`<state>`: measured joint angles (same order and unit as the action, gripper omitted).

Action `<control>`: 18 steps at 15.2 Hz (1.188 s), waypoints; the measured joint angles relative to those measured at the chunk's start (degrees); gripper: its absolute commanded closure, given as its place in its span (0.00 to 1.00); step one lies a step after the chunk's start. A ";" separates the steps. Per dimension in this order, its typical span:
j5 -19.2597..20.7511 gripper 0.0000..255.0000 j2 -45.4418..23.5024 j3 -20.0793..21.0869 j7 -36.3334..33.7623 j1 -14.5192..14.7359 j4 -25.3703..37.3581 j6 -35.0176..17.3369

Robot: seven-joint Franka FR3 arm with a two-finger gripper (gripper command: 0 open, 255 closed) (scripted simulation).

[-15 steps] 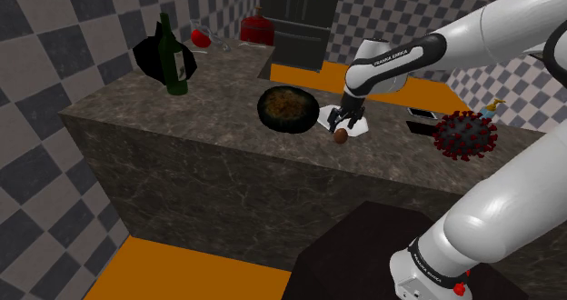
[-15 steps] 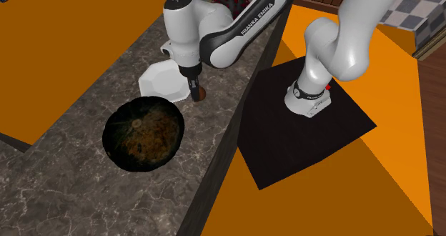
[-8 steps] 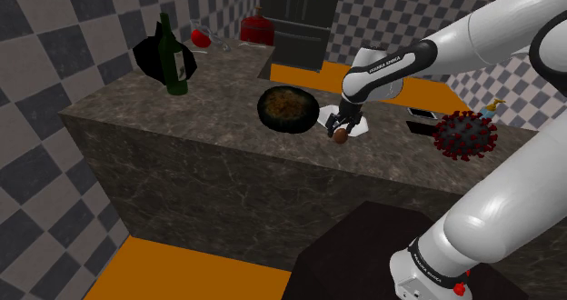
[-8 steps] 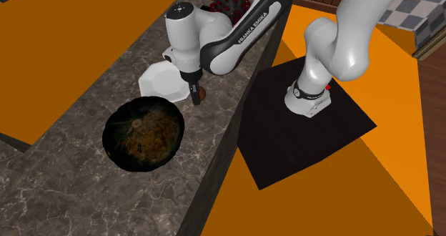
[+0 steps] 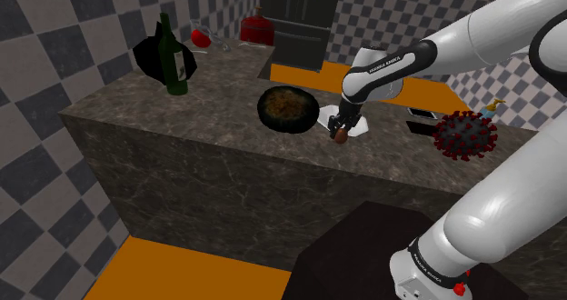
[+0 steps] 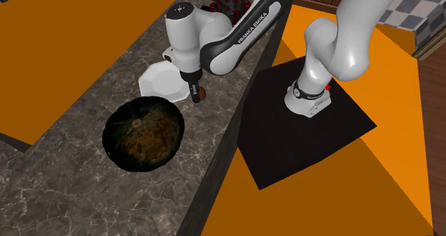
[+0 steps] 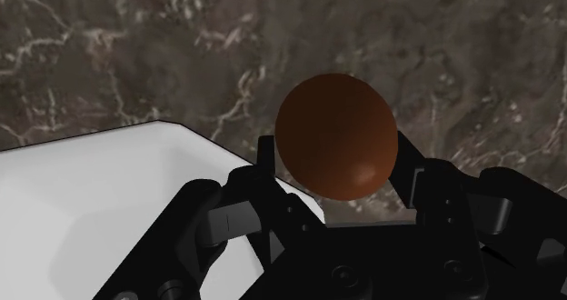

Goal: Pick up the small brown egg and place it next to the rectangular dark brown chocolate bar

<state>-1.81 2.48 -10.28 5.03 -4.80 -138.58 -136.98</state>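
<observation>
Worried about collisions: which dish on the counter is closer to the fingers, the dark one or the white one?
The white angular dish, right beside the gripper shut on the brown egg; the dark round bowl lies farther off.

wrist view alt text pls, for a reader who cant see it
A small, round brown egg sits clasped between the two fingers of the black gripper, seen from just behind the hand. Beneath it lies a dark marbled counter, and a plain white angular dish rests on the counter close beside the gripper.
</observation>
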 measured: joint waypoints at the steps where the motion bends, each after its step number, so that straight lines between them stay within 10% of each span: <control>1: 0.00 1.00 0.00 0.00 0.00 0.00 0.00 0.00; 18: 1.43 1.00 5.47 0.21 -1.23 -0.13 3.49 8.86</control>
<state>-0.37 7.95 -10.07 3.80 -4.93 -135.09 -128.12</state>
